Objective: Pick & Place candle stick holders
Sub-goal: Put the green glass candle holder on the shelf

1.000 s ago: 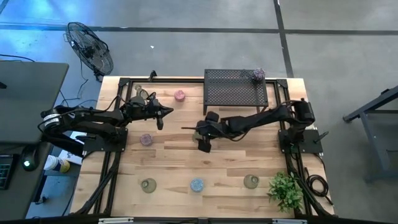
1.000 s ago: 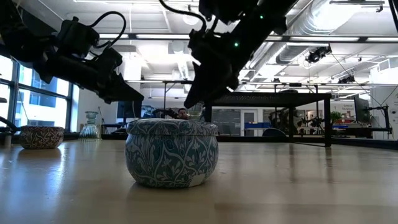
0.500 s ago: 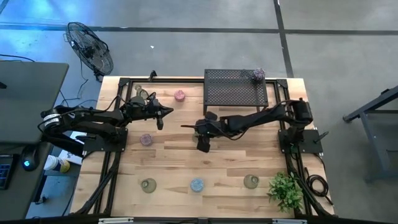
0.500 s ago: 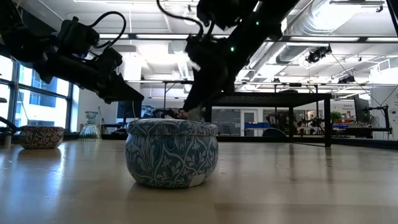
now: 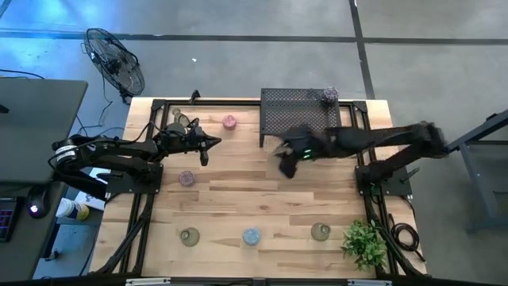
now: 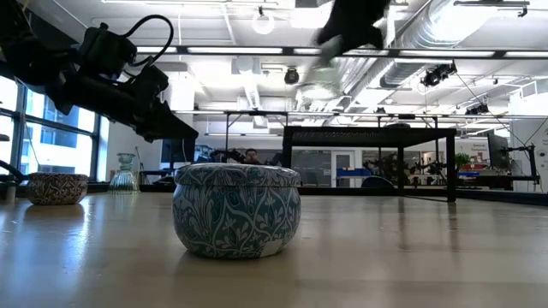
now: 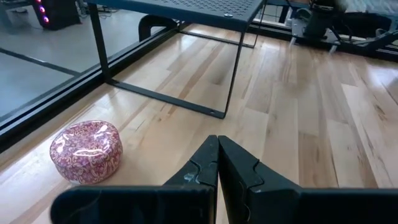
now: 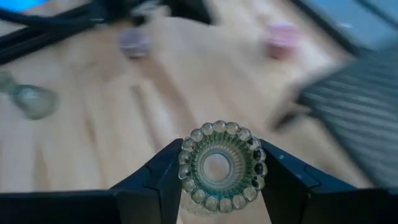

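Green holder (image 8: pixel 218 167) gripped; right end effector (image 5: pixel 287 161) blurred.

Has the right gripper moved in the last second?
Yes. In the high view the right gripper, shut on a green holder, has risen from mid-table and swung toward the black mesh rack.

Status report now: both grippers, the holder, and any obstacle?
Right gripper shut on green glass holder, lifted above the table beside black mesh rack. Left gripper shut, empty, waiting near pink holder. Nothing blocking.
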